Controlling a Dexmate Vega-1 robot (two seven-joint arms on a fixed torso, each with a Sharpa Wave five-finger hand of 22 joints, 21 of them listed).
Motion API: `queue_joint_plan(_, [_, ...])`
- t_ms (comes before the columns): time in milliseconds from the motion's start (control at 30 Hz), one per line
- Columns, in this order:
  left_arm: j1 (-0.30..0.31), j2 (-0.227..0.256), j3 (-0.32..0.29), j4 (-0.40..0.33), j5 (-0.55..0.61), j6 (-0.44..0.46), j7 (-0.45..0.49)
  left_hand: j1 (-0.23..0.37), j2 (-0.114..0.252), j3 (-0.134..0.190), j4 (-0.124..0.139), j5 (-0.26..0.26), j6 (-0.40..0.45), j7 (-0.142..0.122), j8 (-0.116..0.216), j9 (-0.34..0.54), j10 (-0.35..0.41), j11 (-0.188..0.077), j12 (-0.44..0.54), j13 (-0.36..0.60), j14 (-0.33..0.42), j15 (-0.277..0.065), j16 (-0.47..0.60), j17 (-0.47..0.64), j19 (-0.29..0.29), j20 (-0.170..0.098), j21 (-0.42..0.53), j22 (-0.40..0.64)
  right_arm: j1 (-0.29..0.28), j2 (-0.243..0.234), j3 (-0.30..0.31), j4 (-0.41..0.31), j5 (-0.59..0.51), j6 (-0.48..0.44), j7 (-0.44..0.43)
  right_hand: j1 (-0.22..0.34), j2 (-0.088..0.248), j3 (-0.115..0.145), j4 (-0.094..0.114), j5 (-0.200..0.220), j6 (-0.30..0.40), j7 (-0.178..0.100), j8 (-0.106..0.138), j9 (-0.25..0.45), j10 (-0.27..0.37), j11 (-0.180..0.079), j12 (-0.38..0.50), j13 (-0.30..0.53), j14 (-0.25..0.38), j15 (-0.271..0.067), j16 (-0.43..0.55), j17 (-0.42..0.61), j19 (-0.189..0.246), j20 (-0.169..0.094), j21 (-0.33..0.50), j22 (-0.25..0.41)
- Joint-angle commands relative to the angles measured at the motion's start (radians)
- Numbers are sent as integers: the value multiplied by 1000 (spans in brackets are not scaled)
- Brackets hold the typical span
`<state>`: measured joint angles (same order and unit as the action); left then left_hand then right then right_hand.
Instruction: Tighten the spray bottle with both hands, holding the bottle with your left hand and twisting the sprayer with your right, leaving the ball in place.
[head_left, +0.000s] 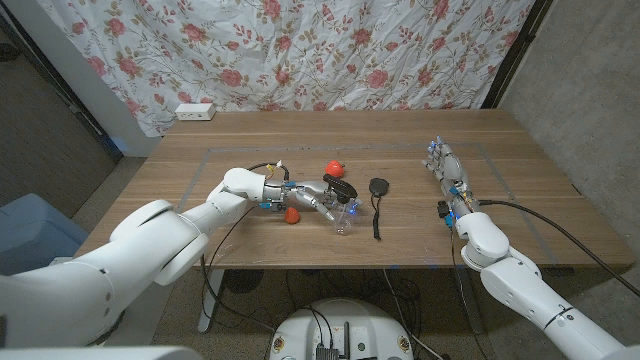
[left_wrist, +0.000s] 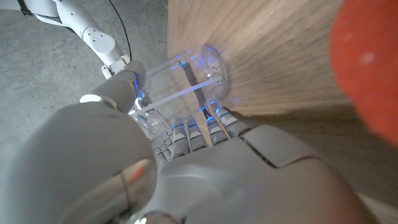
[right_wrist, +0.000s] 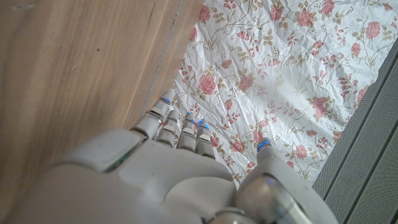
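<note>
My left hand (head_left: 312, 197) reaches to the table's middle and is open beside a clear spray bottle (head_left: 345, 218), which is tilted with its bottom toward the front edge. In the left wrist view my fingers (left_wrist: 199, 134) are stretched out beside the clear bottle (left_wrist: 186, 78). A black part (head_left: 340, 186), seemingly the sprayer, shows at the hand's far side. One red ball (head_left: 291, 214) lies just in front of the left hand, and the one behind the hand shows as a red blur (left_wrist: 367, 62) in the wrist view. My right hand (head_left: 446, 167) is far to the right, fingers stretched out and holding nothing.
A second red round thing (head_left: 333, 167) sits just behind the left hand. A black object with a thin tail (head_left: 378, 188) lies right of the bottle. A white power strip (head_left: 195, 111) sits at the back left. A floral curtain (right_wrist: 280, 68) hangs behind the table.
</note>
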<state>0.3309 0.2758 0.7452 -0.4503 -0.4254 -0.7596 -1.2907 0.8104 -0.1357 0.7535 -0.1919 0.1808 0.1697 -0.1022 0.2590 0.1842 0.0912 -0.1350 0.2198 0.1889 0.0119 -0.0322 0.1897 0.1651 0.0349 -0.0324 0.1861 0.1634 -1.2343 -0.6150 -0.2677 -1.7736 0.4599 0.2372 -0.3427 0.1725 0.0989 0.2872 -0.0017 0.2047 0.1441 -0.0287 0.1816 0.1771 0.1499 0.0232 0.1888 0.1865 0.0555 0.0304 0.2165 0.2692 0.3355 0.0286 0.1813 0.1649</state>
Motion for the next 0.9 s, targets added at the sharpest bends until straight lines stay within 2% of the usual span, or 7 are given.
queue_joint_plan(33, [-22, -47, 3, 69, 33, 7, 32, 24, 0, -1, 1, -2, 22, -1, 12, 6, 20, -3, 8, 6, 21, -70, 6, 6, 12, -82, 2, 2, -12, -2, 12, -6, 4, -1, -2, -7, 2, 3, -7, -3, -2, -1, 5, 2, -1, 2, 5, 2, 6, -3, 3, 1, -2, 5, 7, 3])
queue_joint_plan(200, [-25, -54, 2, 72, 39, 17, 40, 53, -6, -8, 2, -2, 61, -2, 32, 11, 50, -6, 15, 10, 55, -78, 10, 7, 20, -82, 1, 2, -13, -2, 15, -1, 9, 1, 3, -8, 2, 2, -8, -3, -2, -1, 5, 2, -1, 2, 5, 2, 7, -2, 3, 1, -1, 6, 7, 3])
queue_joint_plan(367, [-30, -60, 4, 76, 48, 27, 55, 102, -14, -26, 3, -2, 122, -6, 70, 21, 103, -19, 28, 18, 106, -99, 14, 8, 36, -87, 2, 3, -7, -1, 16, 7, 13, 1, 8, -9, 3, 2, -8, -3, -2, 0, 5, 2, -2, 2, 4, 2, 6, -2, 4, 1, -1, 7, 7, 3])
queue_joint_plan(533, [-35, -62, 7, 78, 57, 32, 70, 137, -17, -43, 3, -2, 166, -6, 101, 30, 144, -31, 39, 27, 152, -106, 20, 10, 56, -96, 5, 3, -1, -1, 15, 13, 15, -1, 12, -9, 4, 2, -10, -2, -1, -1, 5, 2, -3, 2, 4, 2, 5, -3, 3, 1, -2, 7, 7, 3])
queue_joint_plan(900, [-37, -58, -1, 77, 51, 35, 78, 210, -10, -94, 9, -1, 231, 2, 167, 55, 244, -44, 76, 59, 264, -145, 40, 18, 89, -110, 4, 3, 2, 0, 15, 13, 18, -7, 9, -11, 7, 3, -12, -2, -3, -2, 5, 2, -5, -1, 3, 2, 2, -4, 3, 0, -3, 8, 7, 3])
